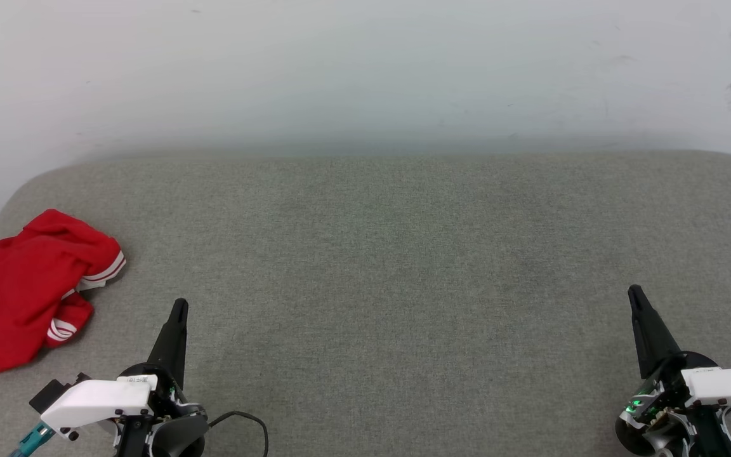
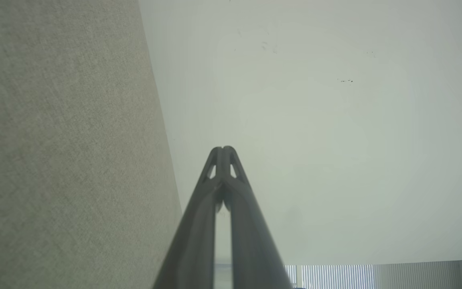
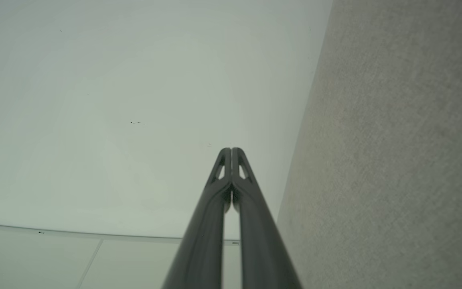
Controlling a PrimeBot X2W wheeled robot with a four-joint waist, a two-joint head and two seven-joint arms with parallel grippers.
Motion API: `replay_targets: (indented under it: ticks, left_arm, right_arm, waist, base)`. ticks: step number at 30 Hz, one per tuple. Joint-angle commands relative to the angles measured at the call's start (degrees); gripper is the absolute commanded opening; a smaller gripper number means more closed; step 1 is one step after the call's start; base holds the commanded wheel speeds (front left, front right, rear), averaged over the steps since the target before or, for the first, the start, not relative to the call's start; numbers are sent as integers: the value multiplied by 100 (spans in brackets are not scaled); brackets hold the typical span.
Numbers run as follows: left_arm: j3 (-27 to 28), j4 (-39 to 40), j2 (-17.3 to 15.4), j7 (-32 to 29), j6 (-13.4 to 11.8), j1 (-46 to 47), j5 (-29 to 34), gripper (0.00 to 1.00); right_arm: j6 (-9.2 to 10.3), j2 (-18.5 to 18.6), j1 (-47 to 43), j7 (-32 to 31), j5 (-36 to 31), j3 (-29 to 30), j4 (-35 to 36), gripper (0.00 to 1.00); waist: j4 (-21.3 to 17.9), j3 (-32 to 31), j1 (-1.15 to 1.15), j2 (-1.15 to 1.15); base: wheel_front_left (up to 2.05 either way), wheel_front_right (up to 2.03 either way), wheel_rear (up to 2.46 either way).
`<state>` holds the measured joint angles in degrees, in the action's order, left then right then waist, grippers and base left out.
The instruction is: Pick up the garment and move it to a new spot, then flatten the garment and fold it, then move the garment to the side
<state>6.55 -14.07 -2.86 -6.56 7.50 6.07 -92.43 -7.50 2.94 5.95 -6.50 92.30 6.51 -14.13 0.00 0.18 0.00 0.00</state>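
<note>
Garment: The garment (image 1: 19, 292) is bright red. It lies in a crumpled heap on the left side of the grey pad, right at the left edge of the head view.
Cuffs: Two white cuffs (image 1: 106, 270) with thin red stripes poke out of the heap, on the side that faces the middle of the pad.
Left gripper: The left gripper (image 1: 179, 306) sits low on the left in the head view and points up the picture. It is near the garment but does not touch it. Its two dark fingers are pressed tight together, and nothing is between them. Its wrist view (image 2: 223, 150) shows the tips meeting.
Right gripper: The right gripper (image 1: 634, 292) sits low on the right, far from the garment. Its fingers are pressed together too, and it holds nothing. Its wrist view (image 3: 231, 149) shows the tips meeting.
Pad: The pad (image 1: 378, 254) is flat grey woven cloth with rounded far corners.
Wall: A pale wall (image 1: 365, 70) stands behind the pad, with a few small dark marks.
Cable: A black cable (image 1: 248, 417) curls beside the left arm.
</note>
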Motion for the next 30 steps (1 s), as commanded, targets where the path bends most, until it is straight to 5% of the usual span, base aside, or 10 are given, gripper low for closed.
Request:
replay_targets:
  ticks: [1,15,16,30]
  left_arm:
    - [9,4,6,-9,8,36,4,0]
    - [9,4,6,-9,8,36,4,0]
    - [-2,1,0,0,0,0,0,100]
    - [-433,282,7,387,-1,-154,116,100]
  right_arm:
    - [2,-16,69,1,22,0,-2,0]
    - [2,-16,69,1,22,0,-2,0]
    - [0,0,0,0,0,0,0,100]
    - [1,-3,-273,381,-42,-196,321,100]
  waist:
    - [0,0,0,0]
    - [0,0,0,0]
    - [0,0,0,0]
    - [1,4,0,0]
  base:
    - [0,0,0]
    - [0,0,0]
    - [0,0,0]
    - [0,0,0]
